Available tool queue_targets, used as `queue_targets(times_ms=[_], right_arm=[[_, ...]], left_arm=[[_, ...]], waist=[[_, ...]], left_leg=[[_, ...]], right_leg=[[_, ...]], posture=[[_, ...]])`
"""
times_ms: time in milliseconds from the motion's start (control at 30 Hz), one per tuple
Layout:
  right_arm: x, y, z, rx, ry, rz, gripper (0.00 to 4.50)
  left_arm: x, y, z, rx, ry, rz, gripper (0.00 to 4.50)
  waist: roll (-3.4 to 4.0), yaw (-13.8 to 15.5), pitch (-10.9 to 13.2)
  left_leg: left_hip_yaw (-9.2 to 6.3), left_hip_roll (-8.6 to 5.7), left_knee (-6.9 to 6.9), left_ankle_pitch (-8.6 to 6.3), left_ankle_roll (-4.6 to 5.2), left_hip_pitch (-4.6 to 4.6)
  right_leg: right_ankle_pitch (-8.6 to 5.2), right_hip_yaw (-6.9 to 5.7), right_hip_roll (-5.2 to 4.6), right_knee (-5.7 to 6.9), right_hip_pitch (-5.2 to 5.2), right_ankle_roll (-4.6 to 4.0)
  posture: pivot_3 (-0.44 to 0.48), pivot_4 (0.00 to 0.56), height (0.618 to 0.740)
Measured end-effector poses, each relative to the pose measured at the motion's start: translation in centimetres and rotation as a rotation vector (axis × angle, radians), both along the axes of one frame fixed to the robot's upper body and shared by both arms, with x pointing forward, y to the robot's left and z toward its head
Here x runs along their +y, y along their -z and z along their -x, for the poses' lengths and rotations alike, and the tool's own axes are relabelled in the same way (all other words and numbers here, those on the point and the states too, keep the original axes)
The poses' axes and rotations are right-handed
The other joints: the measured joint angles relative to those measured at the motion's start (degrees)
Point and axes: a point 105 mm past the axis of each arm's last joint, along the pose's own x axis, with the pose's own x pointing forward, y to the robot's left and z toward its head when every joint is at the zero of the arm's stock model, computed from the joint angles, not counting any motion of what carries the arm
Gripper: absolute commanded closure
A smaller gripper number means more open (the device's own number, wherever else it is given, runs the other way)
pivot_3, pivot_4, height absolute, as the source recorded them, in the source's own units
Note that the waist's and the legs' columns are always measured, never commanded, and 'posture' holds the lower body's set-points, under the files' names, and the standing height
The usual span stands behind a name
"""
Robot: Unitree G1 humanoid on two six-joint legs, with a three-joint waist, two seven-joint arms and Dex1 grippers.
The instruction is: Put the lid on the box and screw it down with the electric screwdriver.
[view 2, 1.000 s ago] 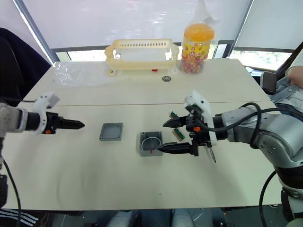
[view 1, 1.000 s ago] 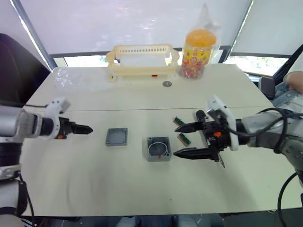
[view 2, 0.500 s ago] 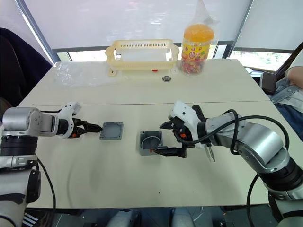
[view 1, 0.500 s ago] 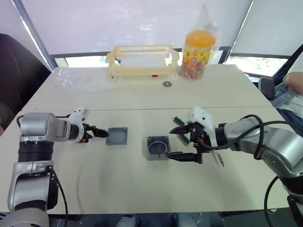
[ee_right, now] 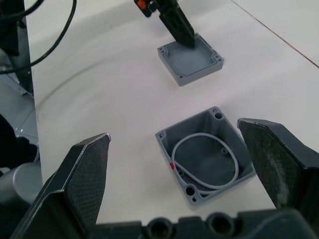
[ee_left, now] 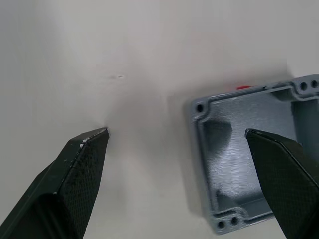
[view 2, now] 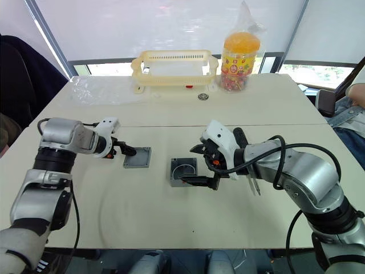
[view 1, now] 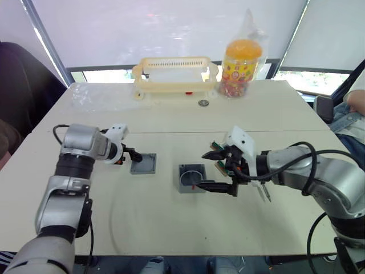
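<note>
The lid (view 1: 143, 164), a flat grey square plate, lies rim-up on the table left of centre. My left gripper (view 1: 134, 154) is open at its left edge: in the left wrist view one finger (ee_left: 279, 164) hangs over the lid (ee_left: 244, 149) and the other (ee_left: 82, 159) over bare table. The box (view 1: 191, 178), open-topped with a white ring and a red mark inside, sits in the middle. My right gripper (view 1: 206, 170) is open at the box's right side, fingers spread wider than the box (ee_right: 204, 164). The electric screwdriver lies partly hidden behind my right gripper.
A yellow basket (view 1: 174, 71), a snack jar in a plastic bag (view 1: 242, 57) and a small round metal part (view 1: 201, 103) stand at the back. Two small green parts (view 1: 219, 165) lie just behind my right gripper. A person's arm (view 1: 355, 103) is at the right edge.
My left gripper has travelled right to the lid's edge. My right gripper has moved left from beside the green parts up to the box. Lid and box have stayed put.
</note>
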Motion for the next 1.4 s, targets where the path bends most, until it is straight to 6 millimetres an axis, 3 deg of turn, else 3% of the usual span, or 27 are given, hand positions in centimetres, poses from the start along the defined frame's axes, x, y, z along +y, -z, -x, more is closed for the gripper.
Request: queue_targets(times_ms=[33,267,300,700,767,933,1000,1167,1267,1400], right_arm=[[-0.1,0.1,-0.1,0.003,0.014,-0.007,0.0],[-0.2,0.1,-0.5,-0.005,0.065,-0.027,0.0],[-0.3,0.0,-0.6,-0.009,0.073,-0.03,0.0],[-0.9,-1.0,-1.6,0.006,0.134,-0.147,0.0],[-1.1,-1.7,-2.2,0.038,0.162,-0.237,0.0],[0.1,-6.0,-5.0,0.126,0.195,-0.514,0.0],[1.0,-7.0,-6.2,0.168,0.2,-0.57,0.0],[3.3,-8.1,-8.0,0.234,0.18,-0.628,0.0],[5.5,-8.8,-8.5,0.241,0.137,-0.639,0.0],[6.8,-8.3,-8.9,0.253,0.108,-0.619,0.0]], left_arm=[[-0.3,0.1,0.1,0.006,-0.001,-0.011,0.85],[-0.8,0.8,0.4,0.006,-0.016,-0.04,4.26],[-0.8,0.8,0.4,0.001,-0.021,-0.041,4.39],[1.1,-0.1,1.2,-0.041,-0.081,-0.025,4.39],[1.7,-2.0,0.8,-0.141,-0.069,0.007,4.39],[2.5,-11.4,-0.1,-0.639,-0.007,0.124,4.39],[2.8,-13.9,0.5,-0.791,0.007,0.157,4.39],[1.7,-15.3,1.2,-0.94,0.035,0.204,4.39],[-0.2,-15.5,1.7,-0.982,0.079,0.249,4.39],[-1.1,-15.3,2.2,-0.999,0.087,0.265,4.39]], waist=[[0.0,-0.01,0.0],[0.01,0.07,-0.01],[0.0,0.08,-0.02],[-0.12,-1.15,0.03],[-0.23,-1.5,0.1],[-0.2,-1.52,0.11],[-0.2,-1.48,0.11],[-0.21,-1.42,0.11],[-0.21,-1.55,0.11],[-0.21,-1.66,0.11]], left_leg=[[0.02,0.0,0.0,0.0,0.0,0.01],[0.16,0.0,-0.06,0.0,0.0,0.21],[0.16,0.0,-0.07,-0.01,0.01,0.22],[0.28,0.07,-0.13,-0.02,0.02,0.19],[0.29,0.16,-0.13,0.0,-0.01,0.07],[0.55,0.29,-0.29,0.08,-0.16,0.03],[0.65,0.28,-0.29,0.06,-0.14,0.03],[0.74,0.24,-0.24,0.02,-0.05,-0.04],[0.74,0.26,-0.24,0.02,-0.06,-0.13],[0.75,0.25,-0.23,0.03,-0.07,-0.33]], right_leg=[[0.0,0.02,0.0,0.0,0.0,0.0],[0.0,0.16,0.0,0.03,0.08,0.0],[0.0,0.17,0.0,0.03,0.09,0.0],[-0.01,0.29,0.08,0.03,-0.05,0.01],[0.03,0.34,0.17,0.05,-0.22,-0.05],[0.13,0.48,0.2,0.03,-0.44,-0.21],[0.13,0.54,0.19,0.0,-0.46,-0.21],[0.14,0.6,0.18,0.0,-0.5,-0.19],[0.14,0.6,0.2,0.05,-0.65,-0.18],[0.15,0.6,0.2,0.08,-0.84,-0.19]], posture=[[0.0,0.15,0.74],[0.0,0.15,0.74],[0.0,0.15,0.74],[0.0,0.15,0.74],[0.0,0.15,0.74],[0.0,0.15,0.74],[0.0,0.15,0.74],[0.0,0.15,0.74],[0.0,0.15,0.74],[0.0,0.15,0.74]])
